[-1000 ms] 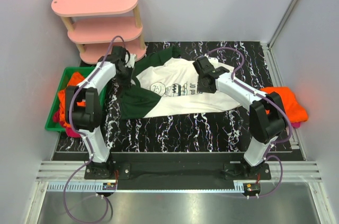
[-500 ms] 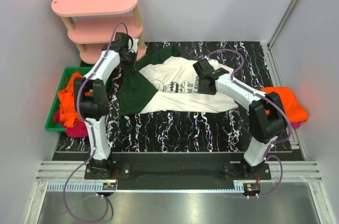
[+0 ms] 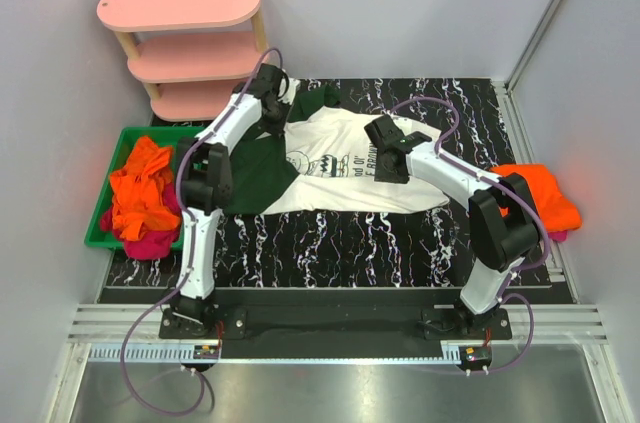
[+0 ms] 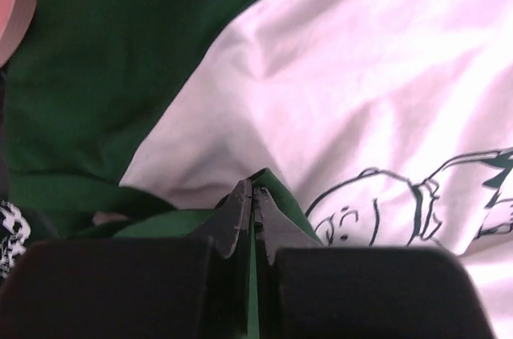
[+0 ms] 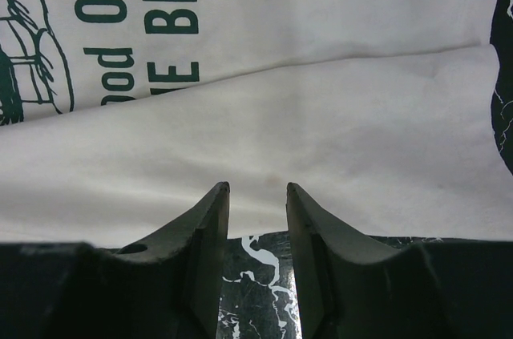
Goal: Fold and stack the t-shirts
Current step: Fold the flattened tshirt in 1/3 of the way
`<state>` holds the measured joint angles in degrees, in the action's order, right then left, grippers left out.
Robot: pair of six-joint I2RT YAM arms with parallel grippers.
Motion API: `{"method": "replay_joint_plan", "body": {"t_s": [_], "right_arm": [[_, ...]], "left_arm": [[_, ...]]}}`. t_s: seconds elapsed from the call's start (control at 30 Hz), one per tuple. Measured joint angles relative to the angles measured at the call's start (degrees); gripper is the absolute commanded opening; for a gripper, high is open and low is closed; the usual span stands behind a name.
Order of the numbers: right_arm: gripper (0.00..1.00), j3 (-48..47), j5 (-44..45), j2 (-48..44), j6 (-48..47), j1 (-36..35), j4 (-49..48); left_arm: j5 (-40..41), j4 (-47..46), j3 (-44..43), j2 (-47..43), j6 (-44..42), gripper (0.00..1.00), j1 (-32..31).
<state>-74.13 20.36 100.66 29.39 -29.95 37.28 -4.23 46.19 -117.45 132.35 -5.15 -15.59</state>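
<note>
The white t-shirt [image 3: 345, 188] with dark green sleeves [image 3: 250, 165] and a cartoon-face print lies partly folded on the marbled table. My left gripper [image 3: 282, 115] is at the shirt's far left and is shut on a fold of green sleeve cloth [image 4: 284, 195], held over the white body [image 4: 361, 74]. My right gripper [image 3: 386, 165] is open and empty, low over the shirt's right half. In the right wrist view its tips [image 5: 258, 188] hang over the white cloth [image 5: 280, 115] below the lettering.
A green bin [image 3: 97, 233] at the left holds orange [image 3: 140, 193] and magenta shirts. An orange shirt [image 3: 545, 193] over a magenta one lies at the table's right edge. A pink three-tier shelf [image 3: 185, 43] stands at the back left.
My left gripper has moved right and towards the back with the green sleeve, drawing it over the shirt's left side. The right gripper has hardly moved.
</note>
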Motion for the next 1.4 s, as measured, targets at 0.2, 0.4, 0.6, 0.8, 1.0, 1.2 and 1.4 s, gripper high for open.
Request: {"method": "replay_joint_plan", "body": {"t_s": [0.2,0.4,0.6,0.8,1.0,1.2,1.4], "right_arm": [[0.43,0.6,0.0,0.0,-0.3,0.0,0.0],[0.5,0.6,0.0,0.0,-0.3,0.0,0.0],[0.49,0.5,0.1,0.0,-0.5,0.0,-0.1],[0.41,0.8,-0.1,-0.1,-0.3,0.0,-0.7],[0.33,3.7,-0.4,-0.4,0.7,0.0,-2.1],[0.32,6.4,-0.5,-0.3,2.2,0.0,-2.3],[0.32,6.5,-0.5,2.6,3.8,0.0,-3.1]], "left_arm": [[0.6,1.4,-3.7,3.3,-0.4,0.34,-0.2],[2.1,2.1,-1.9,2.9,0.0,0.8,0.6],[1.8,1.8,8.5,-7.5,1.2,0.82,2.5],[0.4,-0.2,21.6,-24.3,1.1,0.7,3.6],[-2.6,-0.9,33.0,-26.9,0.7,0.63,1.3],[-4.2,0.5,37.6,-23.9,0.5,0.61,0.8],[-4.0,0.7,38.1,-22.4,0.5,0.6,0.8]]}}
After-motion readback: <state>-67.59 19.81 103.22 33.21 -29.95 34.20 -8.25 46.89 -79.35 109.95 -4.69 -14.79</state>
